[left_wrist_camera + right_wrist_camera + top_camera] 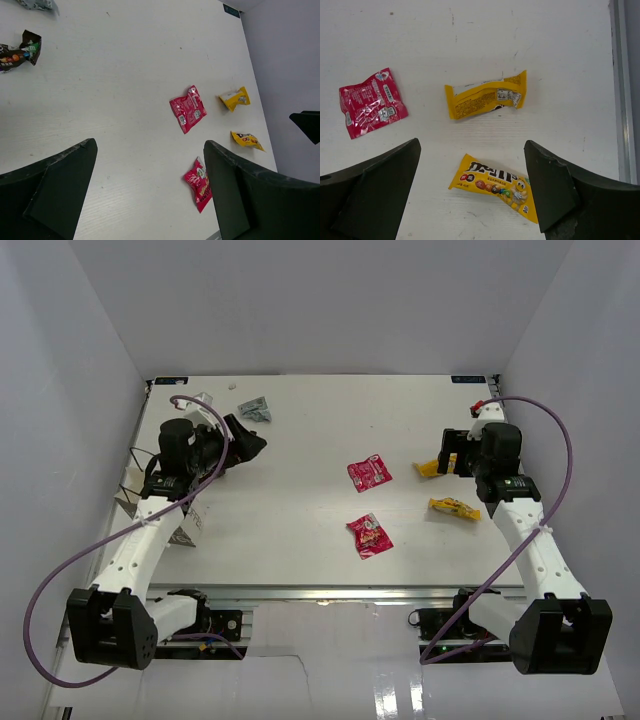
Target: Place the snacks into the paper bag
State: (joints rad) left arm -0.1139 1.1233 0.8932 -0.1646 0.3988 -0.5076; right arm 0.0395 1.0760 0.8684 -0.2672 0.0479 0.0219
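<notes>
Two red packets [369, 473] [369, 536] lie mid-table. Two yellow packets lie to their right, one plain [428, 468] and one M&M's [455, 507]. My right gripper [452, 455] is open and empty. In the right wrist view it [472, 145] hovers over the M&M's packet [495, 186], just below the plain yellow one [485, 97]. My left gripper [248, 443] is open and empty at the far left. Its view [150, 145] shows a brown packet [20, 50] and a grey-green one [37, 4]. The paper bag [186, 530] lies at the left edge, mostly hidden under my left arm.
The grey-green packet [255, 410] lies near the back left. White walls close in the table on three sides. A metal rail [620, 90] runs along the right edge. The arm bases and cables are at the near edge.
</notes>
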